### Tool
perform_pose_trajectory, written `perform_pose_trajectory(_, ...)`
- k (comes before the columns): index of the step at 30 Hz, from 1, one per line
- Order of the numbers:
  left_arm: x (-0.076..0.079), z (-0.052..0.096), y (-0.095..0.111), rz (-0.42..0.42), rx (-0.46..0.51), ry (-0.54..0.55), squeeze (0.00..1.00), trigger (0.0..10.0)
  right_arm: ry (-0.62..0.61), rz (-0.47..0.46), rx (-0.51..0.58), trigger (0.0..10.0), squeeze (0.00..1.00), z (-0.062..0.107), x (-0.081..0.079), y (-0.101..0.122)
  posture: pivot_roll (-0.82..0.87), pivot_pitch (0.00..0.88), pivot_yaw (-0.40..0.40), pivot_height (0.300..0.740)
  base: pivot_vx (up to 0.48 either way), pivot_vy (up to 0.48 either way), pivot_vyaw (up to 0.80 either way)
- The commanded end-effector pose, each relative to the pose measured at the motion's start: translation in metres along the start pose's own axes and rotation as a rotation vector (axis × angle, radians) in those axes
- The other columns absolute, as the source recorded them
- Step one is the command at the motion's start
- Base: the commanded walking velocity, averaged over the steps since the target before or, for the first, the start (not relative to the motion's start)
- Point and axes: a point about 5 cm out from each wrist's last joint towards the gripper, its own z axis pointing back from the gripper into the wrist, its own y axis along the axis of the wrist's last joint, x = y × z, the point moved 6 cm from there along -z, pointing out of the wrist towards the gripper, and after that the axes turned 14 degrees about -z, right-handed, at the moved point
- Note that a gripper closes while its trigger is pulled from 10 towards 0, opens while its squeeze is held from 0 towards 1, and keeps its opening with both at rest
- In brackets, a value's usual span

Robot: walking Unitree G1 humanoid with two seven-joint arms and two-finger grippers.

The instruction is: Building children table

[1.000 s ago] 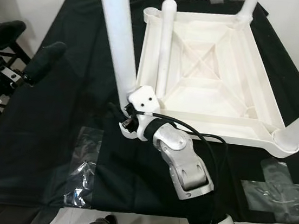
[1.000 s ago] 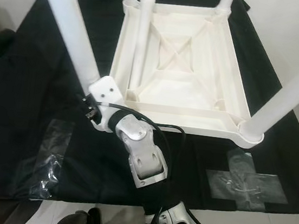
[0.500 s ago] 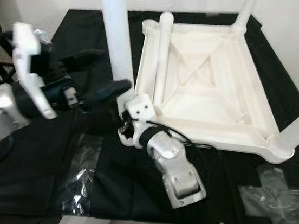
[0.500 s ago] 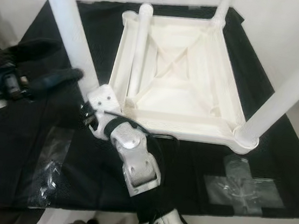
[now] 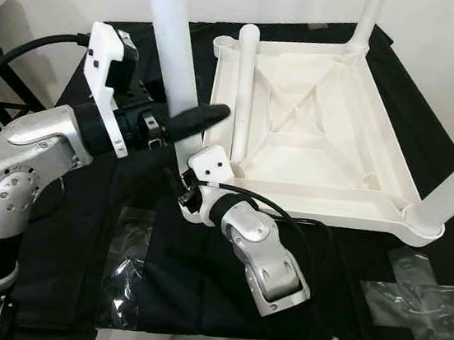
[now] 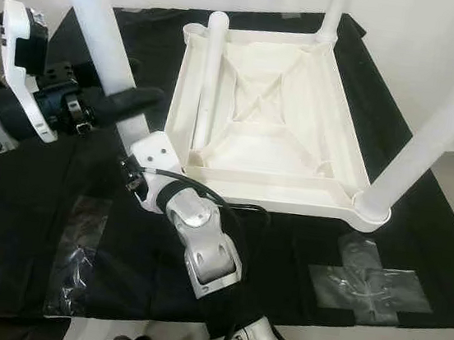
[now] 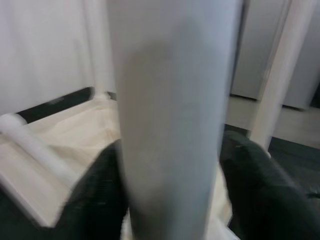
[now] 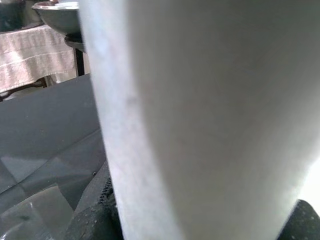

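White table frame (image 5: 314,139), upside down on black cloth (image 5: 79,226). Three legs upright in its corners; fourth leg (image 5: 243,89) lies loose inside it, unfitted. Both end effectors, left (image 5: 185,121) and right (image 5: 182,188), pinch the near-left leg (image 5: 171,55).

Even, diffuse indoor light; both eye views are bright and sharp, with the white tabletop (image 5: 315,131) nearly overexposed against the black cloth (image 5: 78,235). Soft glare lies on the clear tape patches (image 6: 370,287). Straight table legs (image 6: 435,129) splay outward toward the frame edges. Both wrist views are dimmer, the near leg (image 7: 170,125) a blurred, out-of-focus grey column between dark fingers (image 7: 260,190).
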Motion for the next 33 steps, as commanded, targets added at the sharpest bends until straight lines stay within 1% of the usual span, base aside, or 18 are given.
perform_pose_trajectory(1,0.006,0.003,0.005,-0.011,0.023,-0.031,0.00,0.0,-0.020,-0.004,-0.139,10.0,0.00,0.001,0.004,-0.037,0.03,0.167,0.050,0.740,0.000,0.000,0.00)
perform_pose_trajectory(6,0.006,0.005,0.004,-0.017,0.016,-0.031,0.00,0.0,-0.004,0.000,-0.128,10.0,0.00,-0.001,0.004,-0.032,0.03,0.165,0.047,0.740,0.000,0.000,0.00)
perform_pose_trajectory(10,0.008,0.006,0.003,-0.017,0.015,-0.043,0.00,0.0,0.065,0.004,-0.053,10.0,0.00,-0.003,-0.001,-0.015,0.02,0.165,0.047,0.740,0.000,0.000,0.00)
perform_pose_trajectory(11,0.009,0.006,0.003,-0.017,0.016,-0.052,0.00,0.0,0.122,-0.008,-0.030,10.0,1.00,-0.002,-0.003,-0.007,0.02,0.164,0.048,0.740,0.000,0.000,0.00)
perform_pose_trajectory(13,0.010,0.006,0.003,-0.016,0.017,-0.058,0.00,0.0,0.160,-0.017,-0.018,10.0,1.00,-0.001,-0.003,-0.002,0.02,0.165,0.047,0.740,0.000,0.000,0.00)
perform_pose_trajectory(15,0.014,0.005,0.003,-0.013,0.019,-0.085,0.00,0.0,0.353,-0.018,0.063,10.0,1.00,0.006,-0.011,0.028,0.02,0.164,0.048,0.740,0.000,0.000,0.00)
perform_pose_trajectory(16,0.014,0.005,0.003,-0.013,0.019,-0.085,0.00,0.0,0.353,-0.018,0.063,10.0,1.00,0.006,-0.011,0.028,0.02,0.164,0.048,0.740,0.000,0.000,0.00)
perform_pose_trajectory(19,0.018,0.004,0.002,-0.011,0.017,-0.102,0.00,0.0,0.496,0.004,0.112,10.0,1.00,0.015,-0.013,0.051,0.01,0.162,0.050,0.740,0.000,0.000,0.00)
perform_pose_trajectory(20,0.018,0.004,0.002,-0.011,0.017,-0.102,0.00,0.0,0.496,0.004,0.112,10.0,1.00,0.015,-0.013,0.051,0.01,0.162,0.050,0.740,0.000,0.000,0.00)
perform_pose_trajectory(21,0.019,0.004,0.001,-0.010,0.015,-0.110,0.00,0.0,0.558,0.027,0.116,10.0,1.00,0.020,-0.010,0.060,0.02,0.161,0.055,0.740,0.000,0.000,0.00)
perform_pose_trajectory(22,0.019,0.004,0.001,-0.010,0.015,-0.110,0.00,0.0,0.558,0.027,0.116,10.0,1.00,0.020,-0.010,0.060,0.02,0.161,0.055,0.740,0.000,0.000,0.00)
perform_pose_trajectory(24,0.022,0.002,0.001,-0.007,0.016,-0.125,0.00,0.0,0.678,0.118,0.086,10.0,1.00,0.030,-0.001,0.072,0.01,0.158,0.059,0.740,0.000,0.000,0.00)
perform_pose_trajectory(26,0.023,0.002,0.001,-0.006,0.018,-0.131,0.00,0.0,0.713,0.146,0.069,10.0,1.00,0.033,0.003,0.075,0.01,0.158,0.059,0.740,0.000,0.000,0.00)
perform_pose_trajectory(27,0.023,0.001,0.002,-0.006,0.020,-0.135,0.00,0.0,0.754,0.179,0.042,10.0,0.01,0.037,0.006,0.075,0.01,0.158,0.061,0.740,0.000,0.000,0.00)
perform_pose_trajectory(28,0.024,0.001,0.003,-0.006,0.026,-0.140,0.00,0.0,0.817,0.194,-0.002,10.0,0.00,0.042,0.007,0.073,0.01,0.155,0.060,0.740,0.000,0.000,0.00)
perform_pose_trajectory(30,0.024,0.001,0.003,-0.006,0.026,-0.140,0.00,0.0,0.817,0.194,-0.002,10.0,0.00,0.042,0.007,0.073,0.01,0.155,0.060,0.740,0.000,0.000,0.00)
perform_pose_trajectory(32,0.027,0.000,0.004,-0.003,0.032,-0.151,0.00,0.0,0.925,0.165,-0.079,10.0,0.00,0.051,0.008,0.069,0.01,0.155,0.062,0.740,0.000,0.000,0.00)
perform_pose_trajectory(33,0.027,0.000,0.004,-0.003,0.032,-0.151,0.00,0.0,0.925,0.165,-0.079,10.0,0.00,0.051,0.008,0.069,0.01,0.155,0.062,0.740,0.000,0.000,0.00)
